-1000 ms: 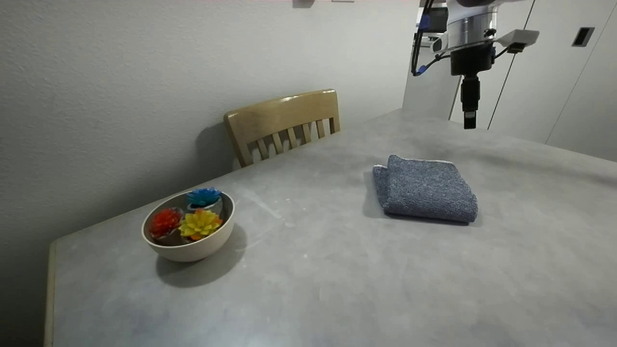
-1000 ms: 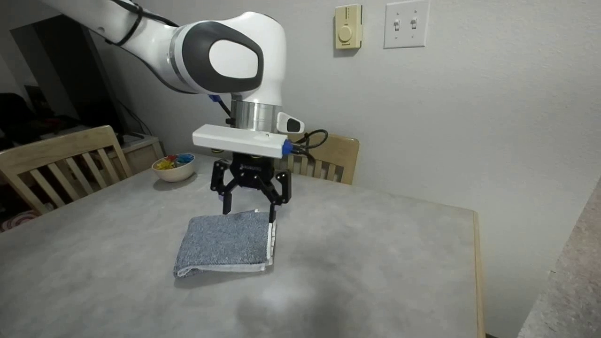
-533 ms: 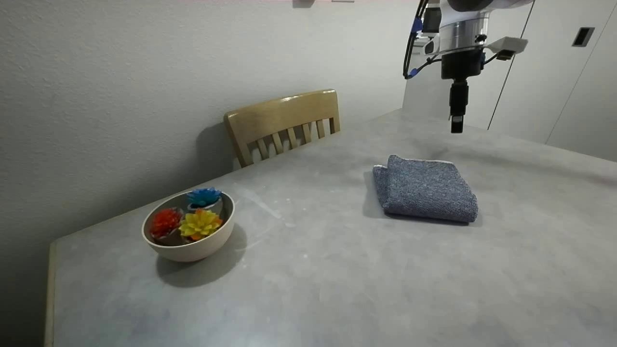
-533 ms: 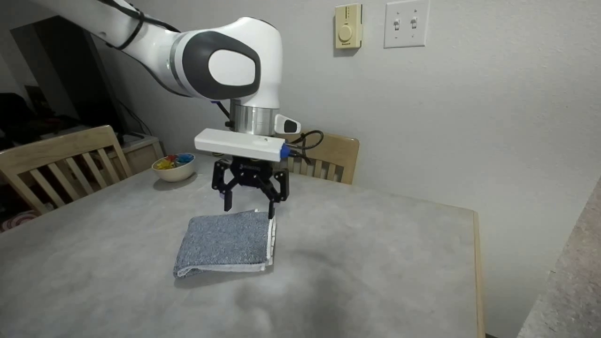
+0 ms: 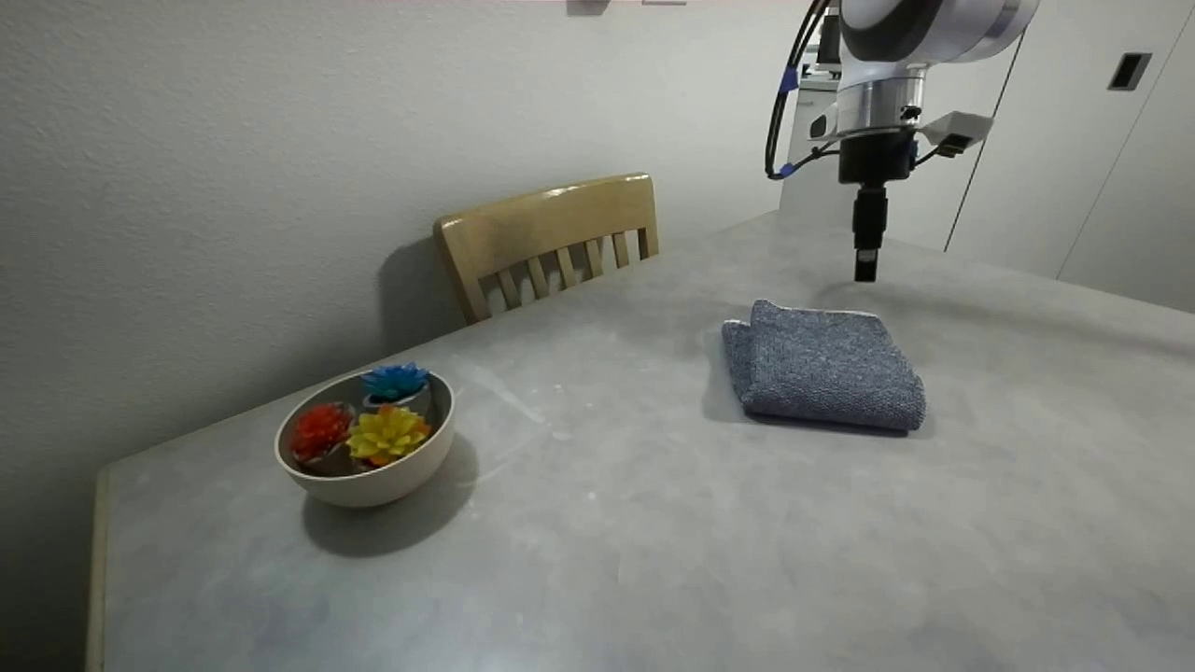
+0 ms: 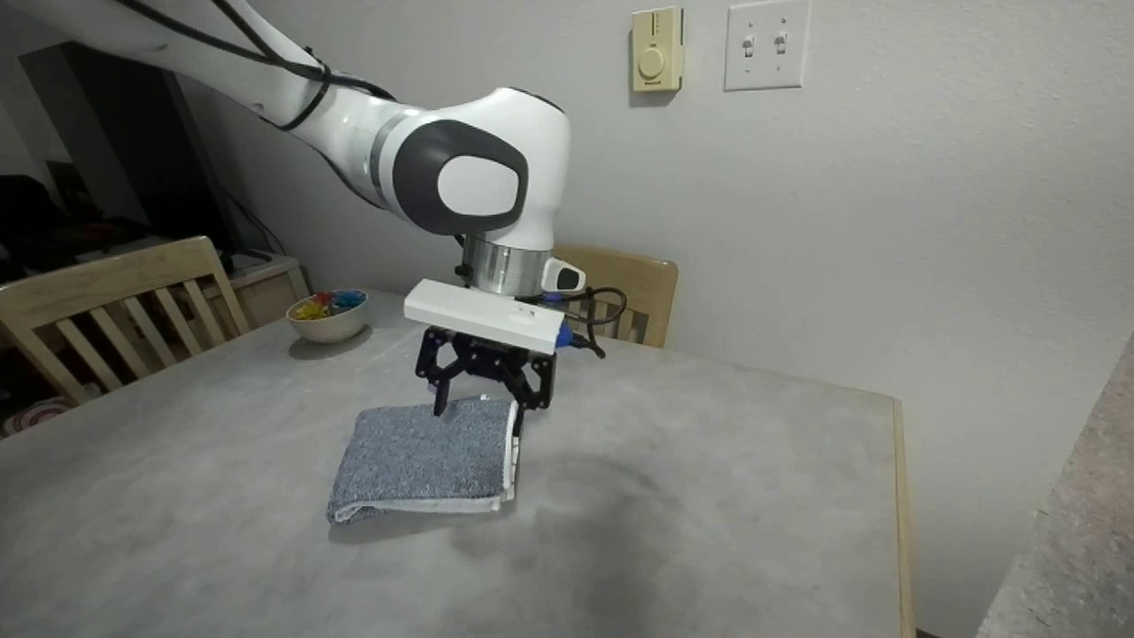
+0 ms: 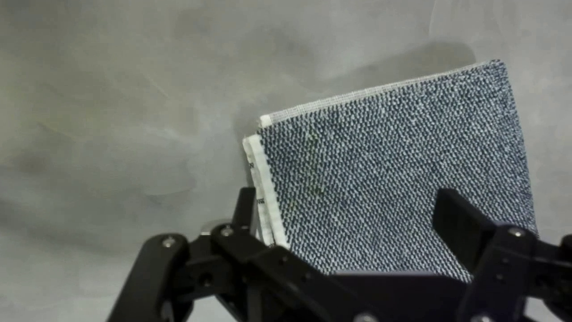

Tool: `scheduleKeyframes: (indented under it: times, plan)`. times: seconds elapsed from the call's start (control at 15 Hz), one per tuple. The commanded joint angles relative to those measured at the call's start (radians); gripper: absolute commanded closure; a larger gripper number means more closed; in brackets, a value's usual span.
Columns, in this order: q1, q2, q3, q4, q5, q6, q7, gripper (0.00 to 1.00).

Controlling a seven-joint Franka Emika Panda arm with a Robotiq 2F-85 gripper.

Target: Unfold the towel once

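– One towel (image 7: 384,165), folded, lying on the table (image 5: 597,523). Bowl (image 5: 392,485) well apart, toward 9 o'clock of it in an exterior view.

– And your gripper (image 6: 479,423)?

– Jaws spread wide, holding nothing. It hangs above the towel, not touching. You have a single arm (image 6: 478,184), so no nearer one to choose.

– Which way does the towel lie from it?

– Below; in the wrist view most of it toward 1 o'clock.

– Long axis?

– Hard to judge: your gripper hides its 6 o'clock end. Steer by the white hem (image 7: 270,199) instead. It runs down the towel's 9 o'clock side, from just short of 12 to just short of 6.

– And your jaws against it?

– Set 9 to 3, so nearly square across the hem. One finger (image 7: 245,209) appears just outside it, the other finger (image 7: 460,219) over the towel.

– So closing there should bite across that edge?

– Likely, once you come down. At least two layers show there; too deep, and you may take more than the top fold you want. Unfolding looks not yet begun.
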Motion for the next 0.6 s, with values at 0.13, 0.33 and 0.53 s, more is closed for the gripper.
scheduleKeyframes:
  times: [0.13,0.33,0.53]
  plan:
    - [-0.044,0.099,0.032,0.117,0.034,-0.08,-0.079,0.0]
    - [-0.046,0.134,0.033,0.155,0.029,-0.106,-0.086,0.0]
    - [-0.051,0.171,0.04,0.201,0.033,-0.143,-0.1,0.0]
